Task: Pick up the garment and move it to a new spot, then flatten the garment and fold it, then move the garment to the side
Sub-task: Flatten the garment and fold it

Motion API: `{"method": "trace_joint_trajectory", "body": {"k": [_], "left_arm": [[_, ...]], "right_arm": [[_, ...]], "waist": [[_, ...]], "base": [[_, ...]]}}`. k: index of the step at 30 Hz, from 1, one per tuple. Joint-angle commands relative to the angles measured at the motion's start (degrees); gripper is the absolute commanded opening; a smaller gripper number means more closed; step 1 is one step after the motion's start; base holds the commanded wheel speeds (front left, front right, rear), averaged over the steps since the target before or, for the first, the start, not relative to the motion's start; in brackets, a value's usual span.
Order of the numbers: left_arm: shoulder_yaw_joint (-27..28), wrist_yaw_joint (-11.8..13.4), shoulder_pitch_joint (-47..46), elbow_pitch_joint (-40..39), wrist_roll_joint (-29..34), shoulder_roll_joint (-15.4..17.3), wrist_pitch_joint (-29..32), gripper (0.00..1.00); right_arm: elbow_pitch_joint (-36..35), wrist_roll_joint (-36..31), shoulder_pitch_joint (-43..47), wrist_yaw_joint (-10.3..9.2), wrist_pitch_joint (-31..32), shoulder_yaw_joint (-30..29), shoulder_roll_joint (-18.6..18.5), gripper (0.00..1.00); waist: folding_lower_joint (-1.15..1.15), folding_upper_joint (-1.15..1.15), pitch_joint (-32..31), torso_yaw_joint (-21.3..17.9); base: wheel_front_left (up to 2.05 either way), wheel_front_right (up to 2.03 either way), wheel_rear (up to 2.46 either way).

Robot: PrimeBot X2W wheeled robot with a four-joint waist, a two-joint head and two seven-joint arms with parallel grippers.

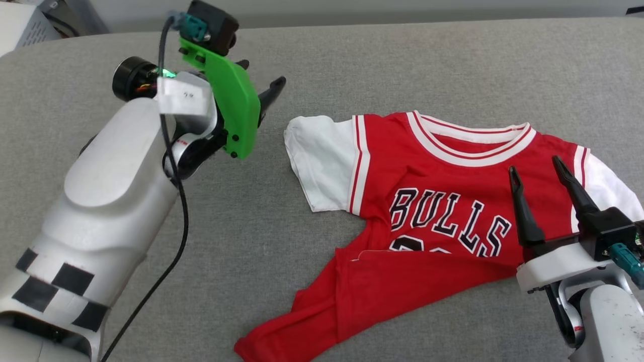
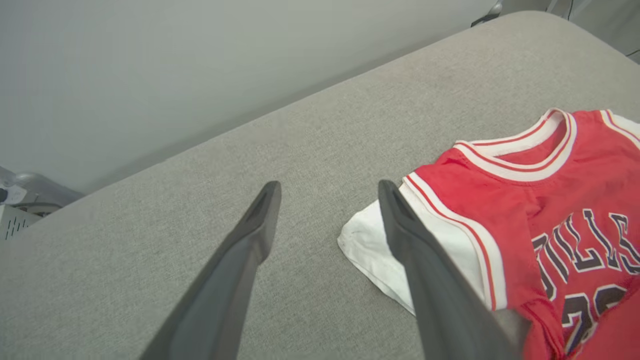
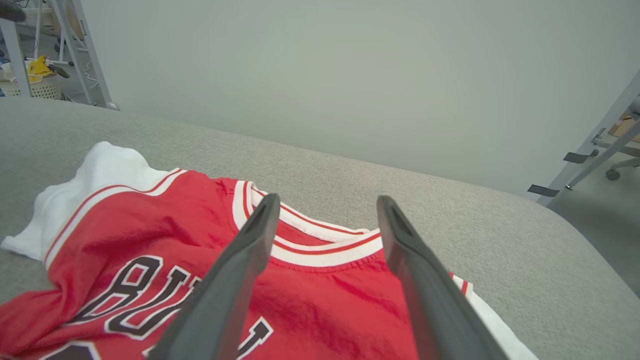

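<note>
Two grippers, both with jaws spread wide and holding nothing. We see the left gripper [image 1: 261, 74] at 10 o'clock in the head view, over the bare grey cushion [image 1: 402, 65]. The garment [image 1: 397, 166] lies face up on the cushion from centre out to 4 o'clock, collar toward 12. One white sleeve [image 1: 322, 161] points to 9, toward the left gripper but apart from it. The hem [image 1: 382, 286] is flipped up over the number, so we read "BULLS" and only the digit tops. The right gripper [image 1: 535, 167] sits at 4 o'clock over the chest, fingers aimed at the collar [image 3: 325, 252]. It does not touch the cloth.
</note>
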Motion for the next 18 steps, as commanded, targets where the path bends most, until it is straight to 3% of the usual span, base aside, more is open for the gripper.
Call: {"method": "trace_joint_trajectory", "body": {"k": [1,11,18], "left_arm": [[-1.85,-0.16,-2.66,1.11,-2.09,0.09,2.99,1.00],[-14.69,-0.16,-10.89,7.94,-8.53,-0.93,15.32,1.00],[-21.60,-0.16,-11.69,12.27,-9.70,-0.19,15.46,1.00]], "right_arm": [[-0.37,-0.45,-0.51,-0.05,-0.43,0.39,0.13,1.00],[0.33,-0.74,-4.07,-0.05,-0.56,2.51,0.88,1.00],[0.57,-0.87,-5.54,-0.05,-0.60,2.78,1.89,1.00]], "waist": [[0.00,0.00,2.28,-1.70],[0.00,0.00,8.21,-4.94],[0.00,0.00,10.64,-6.43]], "base": [[0.00,0.00,0.00],[0.00,0.00,0.00],[0.00,0.00,0.00]]}}
